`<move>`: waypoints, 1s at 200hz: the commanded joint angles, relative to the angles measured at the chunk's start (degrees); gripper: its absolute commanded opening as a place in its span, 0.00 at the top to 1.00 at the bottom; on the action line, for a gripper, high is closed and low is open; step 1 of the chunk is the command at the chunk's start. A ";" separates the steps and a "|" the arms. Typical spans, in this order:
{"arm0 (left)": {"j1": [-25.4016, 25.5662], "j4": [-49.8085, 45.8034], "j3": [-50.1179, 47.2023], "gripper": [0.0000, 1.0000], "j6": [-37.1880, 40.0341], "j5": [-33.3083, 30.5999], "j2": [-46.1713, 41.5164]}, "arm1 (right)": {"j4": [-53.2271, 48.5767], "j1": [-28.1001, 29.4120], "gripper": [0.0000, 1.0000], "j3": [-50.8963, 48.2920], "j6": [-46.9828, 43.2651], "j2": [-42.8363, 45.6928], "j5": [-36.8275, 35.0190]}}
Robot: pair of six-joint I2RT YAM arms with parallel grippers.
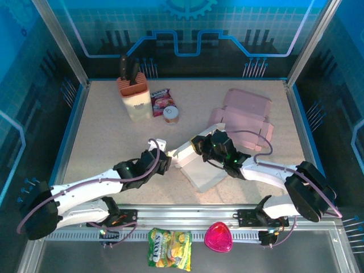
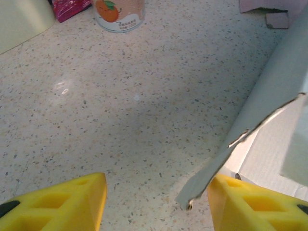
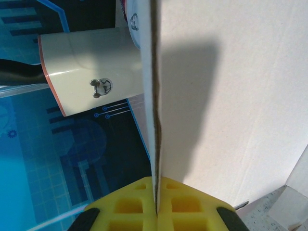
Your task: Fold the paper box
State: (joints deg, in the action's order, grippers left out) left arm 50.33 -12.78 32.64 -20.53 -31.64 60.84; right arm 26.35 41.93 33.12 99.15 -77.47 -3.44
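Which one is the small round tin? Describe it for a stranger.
Find the cream knife block with the orange top at the table's back left. Right of it lies a pink snack packet, then the small round tin: upright, pale lid, an orange fruit on its label.

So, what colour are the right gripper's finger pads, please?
The pads are yellow, clearest in the right wrist view.

can [image 2: 119, 13] cropped at top, paper box [image 3: 231, 96] cut off right
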 commanded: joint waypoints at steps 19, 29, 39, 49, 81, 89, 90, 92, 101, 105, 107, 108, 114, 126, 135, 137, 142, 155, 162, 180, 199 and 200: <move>-1.98 1.90 -0.48 0.41 0.79 3.63 -3.50 | -0.61 -0.69 1.00 1.36 -0.81 -0.59 1.04; -1.99 1.17 0.74 0.40 0.40 4.92 -2.92 | -0.09 -0.54 1.00 1.40 -0.91 -0.97 0.70; -1.83 0.67 1.97 0.40 -0.17 6.10 -2.11 | 0.47 -0.32 1.00 1.44 -1.02 -1.40 0.44; -1.45 0.08 2.95 0.40 -0.91 6.44 -1.49 | 0.80 -0.14 1.00 1.76 -1.07 -1.81 0.18; -0.16 -0.76 4.48 0.39 -2.49 5.11 -1.34 | 1.62 0.17 1.00 2.49 -1.77 -2.71 -0.64; 0.03 -0.85 4.69 0.38 -2.63 5.08 -1.28 | 2.05 0.17 1.00 2.45 -1.77 -2.92 -0.69; 0.03 -0.85 4.70 0.38 -2.60 5.09 -1.26 | 2.18 0.21 1.00 2.42 -1.77 -2.98 -0.69; 0.03 -0.85 4.77 0.38 -2.59 5.09 -1.23 | 2.27 0.18 1.00 2.41 -1.75 -3.07 -0.69; 0.12 -0.85 5.01 0.38 -2.43 5.33 -0.51 | 3.00 0.34 1.00 2.25 -1.43 -3.34 -0.68; 0.21 -0.85 5.16 0.38 -2.40 5.43 0.03 | 3.20 0.30 1.00 2.21 -1.30 -3.43 -0.73; 0.21 -0.89 5.26 0.38 -2.36 5.33 0.28 | 3.39 0.40 1.00 2.16 -1.28 -3.46 -0.77; 0.21 -0.91 5.29 0.38 -2.29 5.39 0.48 | 3.46 0.41 1.00 2.14 -1.22 -3.47 -0.77; 0.26 -1.16 5.69 0.38 -2.26 5.37 1.41 | 3.66 0.41 1.00 2.12 -1.09 -3.61 -0.78; 0.54 -1.83 6.73 0.38 -2.06 4.89 3.44 | 3.71 0.52 1.00 2.21 -0.90 -3.65 -0.94; 0.86 -2.20 7.44 0.39 -1.97 4.32 4.72 | 3.71 0.63 1.00 2.30 -0.94 -3.63 -1.00; 0.94 -2.22 7.57 0.39 -1.97 4.16 5.03 | 3.64 0.68 1.00 2.36 -0.90 -3.58 -1.01; 1.07 -2.47 7.92 0.39 -1.93 3.62 5.51 | 3.62 0.75 1.00 2.43 -0.88 -3.61 -1.03; 1.49 -2.69 8.85 0.39 -1.71 2.59 6.64 | 3.82 0.85 1.00 2.31 -0.68 -3.48 -1.12; 1.61 -2.78 9.33 0.39 -1.65 2.30 7.12 | 3.93 1.00 1.00 2.21 -0.65 -3.39 -1.22; 1.88 -3.36 10.42 0.38 -1.69 0.83 8.30 | 4.27 1.04 1.00 2.03 -0.46 -3.45 -1.30; 2.21 -4.17 10.25 0.38 -2.61 -0.50 7.80 | 5.08 0.92 1.00 1.44 -0.60 -3.47 -1.46; 2.22 -4.18 10.20 0.38 -2.73 -0.51 7.76 | 5.14 0.89 1.00 1.39 -0.61 -3.47 -1.47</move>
State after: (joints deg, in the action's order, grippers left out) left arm 52.03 -14.79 41.17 -22.15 -28.95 68.84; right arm 29.26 42.37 34.20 98.56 -80.40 -4.05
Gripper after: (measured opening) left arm 0.617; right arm 0.063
